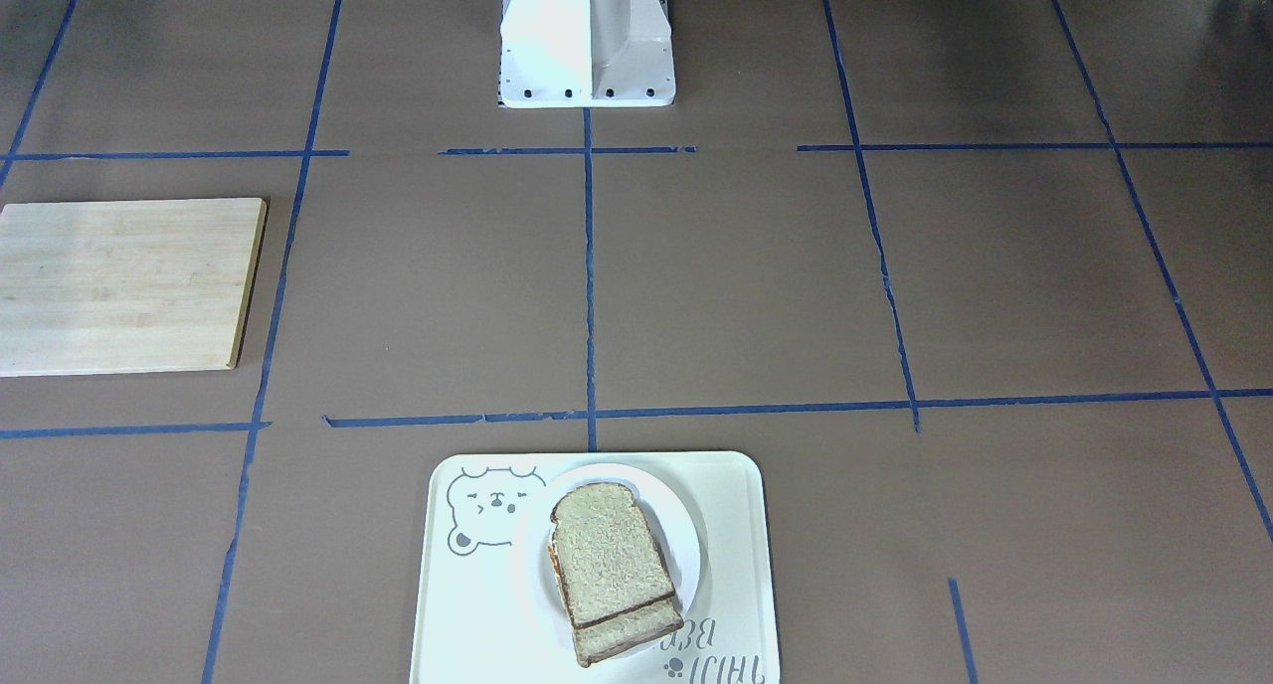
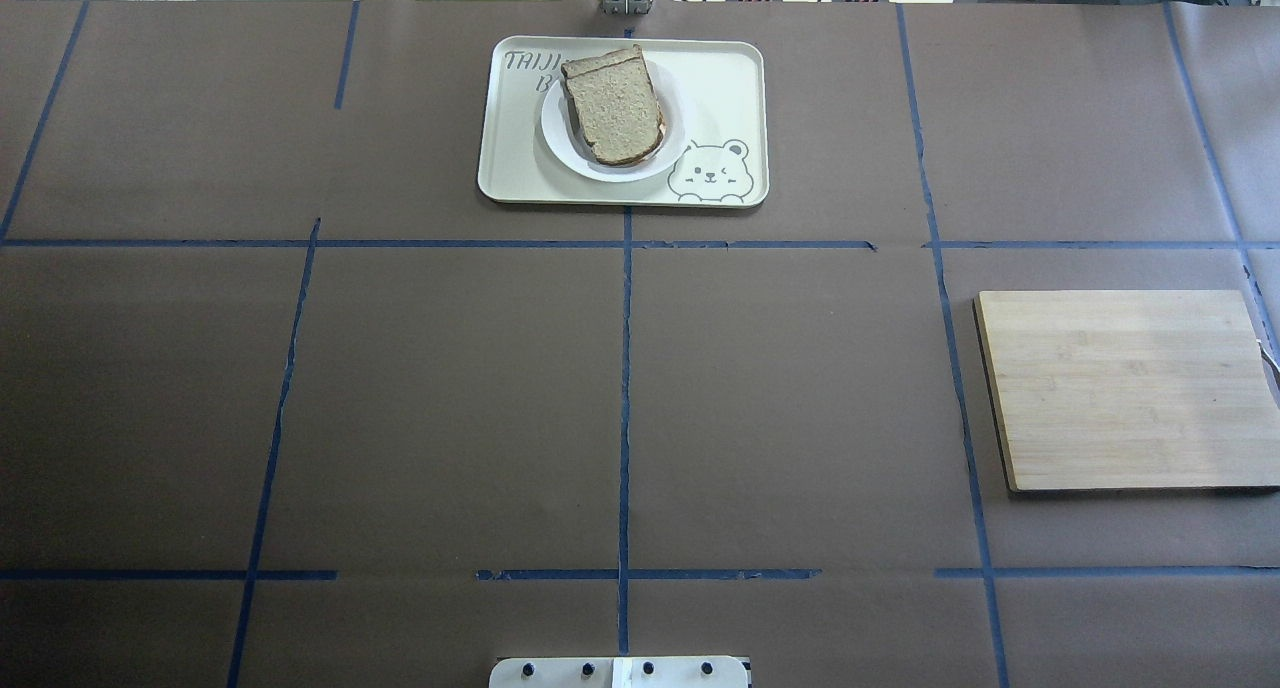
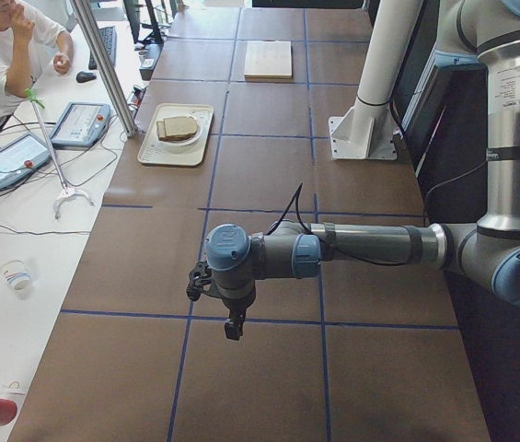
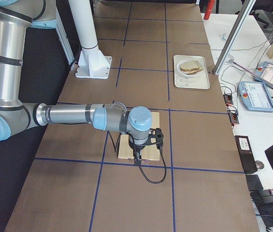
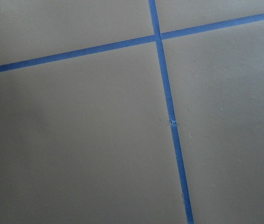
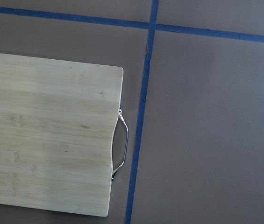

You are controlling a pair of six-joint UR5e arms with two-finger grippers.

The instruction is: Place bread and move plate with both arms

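Observation:
The bread [image 1: 609, 555] is a speckled brown-crusted slice lying on top of another slice on the white plate [image 1: 688, 555]. The plate sits on the cream bear tray [image 1: 741, 525] at the table's far edge, also in the overhead view [image 2: 720, 78]. The bread [image 2: 612, 103] lies on the plate [image 2: 558, 133] there too. My left gripper [image 3: 234, 327] hangs over bare table far from the tray. My right gripper [image 4: 137, 158] hangs over the wooden board. Both show only in side views, so I cannot tell whether they are open or shut.
A wooden cutting board [image 2: 1125, 388] with a metal handle [image 6: 121, 149] lies on my right side. The white pedestal [image 1: 587, 38] stands at the table's middle near edge. A seated person [image 3: 2, 55] and tablets are beyond the far edge.

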